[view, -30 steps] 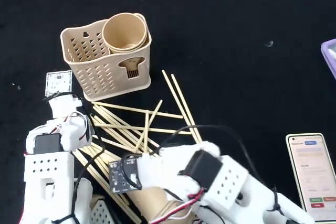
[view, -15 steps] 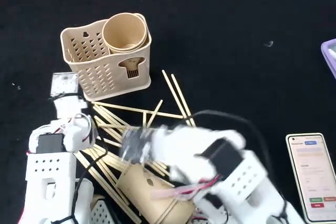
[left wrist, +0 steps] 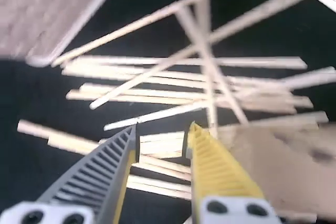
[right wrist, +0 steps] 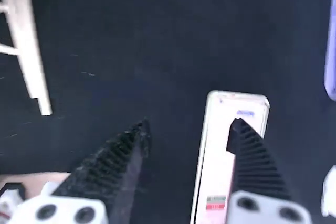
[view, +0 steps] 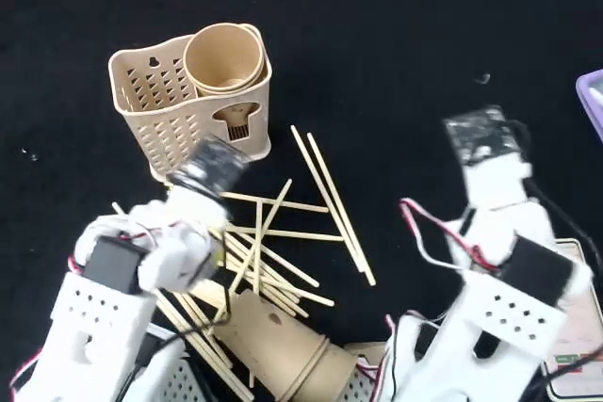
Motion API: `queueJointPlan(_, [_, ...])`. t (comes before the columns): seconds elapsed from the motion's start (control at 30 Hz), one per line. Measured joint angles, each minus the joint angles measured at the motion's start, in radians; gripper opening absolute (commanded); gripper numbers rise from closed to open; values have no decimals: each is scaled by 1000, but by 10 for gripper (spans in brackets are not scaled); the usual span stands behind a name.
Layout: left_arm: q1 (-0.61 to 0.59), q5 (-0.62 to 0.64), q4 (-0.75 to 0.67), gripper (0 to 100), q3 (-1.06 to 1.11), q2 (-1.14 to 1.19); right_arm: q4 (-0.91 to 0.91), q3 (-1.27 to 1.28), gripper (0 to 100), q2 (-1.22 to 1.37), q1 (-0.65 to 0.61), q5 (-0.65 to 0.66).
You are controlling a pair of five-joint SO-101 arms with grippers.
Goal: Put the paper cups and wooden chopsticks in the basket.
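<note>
Black bench: chopsticks [view: 283, 233] lie scattered mid-frame below the basket [view: 188, 129], with a cup [view: 283, 350] on its side at the bottom. The left end effector [left wrist: 161, 129] is part-open over the pile and should straddle one stick crosswise, near mid-length. The right end effector [right wrist: 189, 124] is wide and empty.

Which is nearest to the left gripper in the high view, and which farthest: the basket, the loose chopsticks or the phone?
1. The loose chopsticks, scattered right under the left gripper.
2. The basket, just beyond it on the far side, standing upright.
3. The phone, far off on the right side, near the front.
</note>
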Motion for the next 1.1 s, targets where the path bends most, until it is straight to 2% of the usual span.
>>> queueJointPlan(0.2, [269,-28,29,218,-61,0,-81,72,252,0,175,-8])
queueJointPlan(0.4, [496,60,31,216,-63,0,-213,169,252,0,347,-8])
queueJointPlan(0.67, [787,74,31,218,-63,0,-267,180,252,121,448,-8])
queueJointPlan(0.8, [845,152,-12,220,-63,0,-267,140,252,253,491,-8])
queueJointPlan(0.97, [861,322,-184,221,21,0,-269,18,252,453,534,-8])
queueJointPlan(1.1, [865,322,-321,220,153,0,-269,-52,252,583,542,-8])
